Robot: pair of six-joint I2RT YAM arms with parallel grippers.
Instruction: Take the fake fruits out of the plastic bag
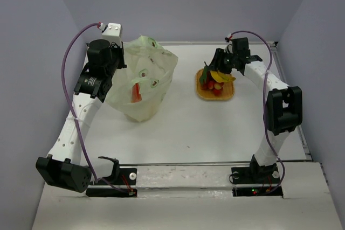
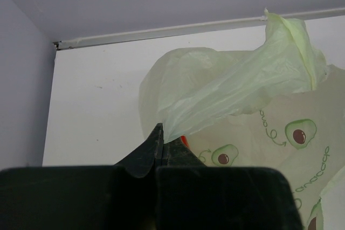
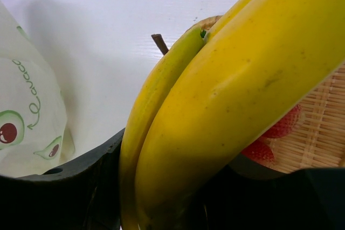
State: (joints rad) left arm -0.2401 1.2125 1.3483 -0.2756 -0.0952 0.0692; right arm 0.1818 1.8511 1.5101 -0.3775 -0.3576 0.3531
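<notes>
Table holds plastic bag, well apart from mat.

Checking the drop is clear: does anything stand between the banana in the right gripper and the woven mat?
No barrier shows. The banana hangs in the right gripper just above the woven mat, but red fruits already lie on the mat beneath it.

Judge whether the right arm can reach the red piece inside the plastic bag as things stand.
Probably not: the right claw is full, gripping the banana over the woven tray, and the red piece sits inside the plastic bag.
</notes>
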